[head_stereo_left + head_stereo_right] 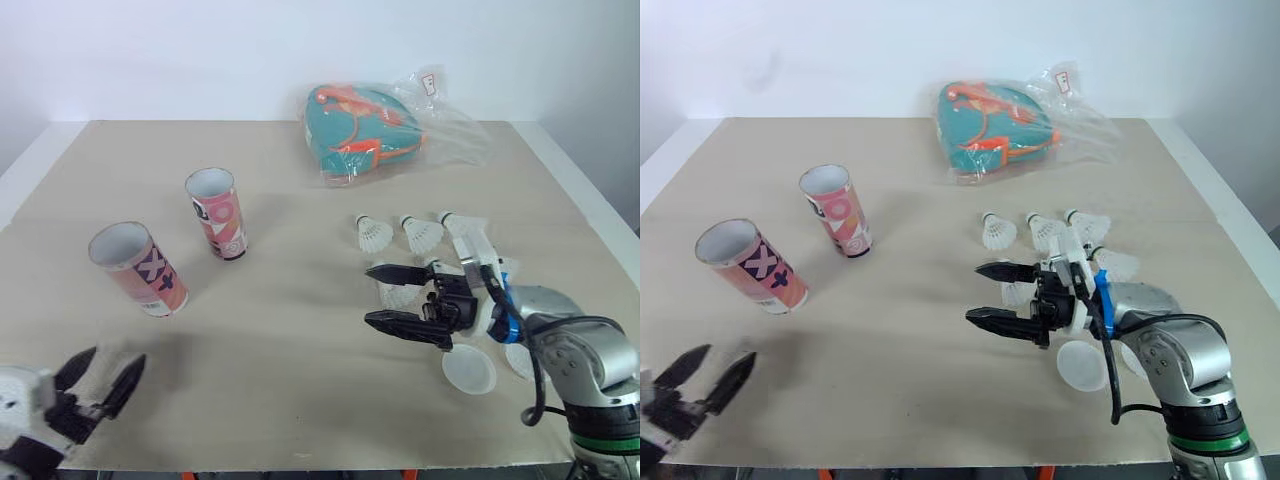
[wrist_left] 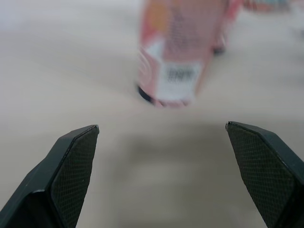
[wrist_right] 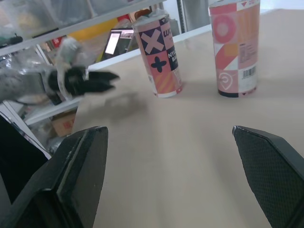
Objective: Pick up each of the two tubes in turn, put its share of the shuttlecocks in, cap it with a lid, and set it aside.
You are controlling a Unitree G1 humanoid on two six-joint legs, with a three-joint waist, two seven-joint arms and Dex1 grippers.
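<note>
My right gripper [image 1: 369,295] hangs over the right half of the table [image 1: 290,400], fingers spread wide and holding nothing. At its twelve o'clock, three shuttlecocks [image 1: 421,234] lie in a row on the tabletop, cork ends toward the far edge. More white feathers show just behind my fingers, partly hidden by them. At its four o'clock lies a round white lid [image 1: 469,369]. A second lid [image 1: 520,360] sits just beside it, half covered by my forearm.

My left gripper [image 1: 100,385] hovers near the front left corner of the table, also wide open and empty.

Both tubes stand on their bases on the left half, mouths open and uncapped, near one another but apart. The tube with the cross pattern [image 1: 137,268] is at one o'clock from my left gripper, straight ahead between its fingers in the wrist view. The tube with the ring pattern [image 1: 217,213] stands farther back, at one o'clock from the first.

At the far edge, at twelve o'clock from the shuttlecocks, rests a clear plastic bag [image 1: 370,125] with something teal and orange inside.
</note>
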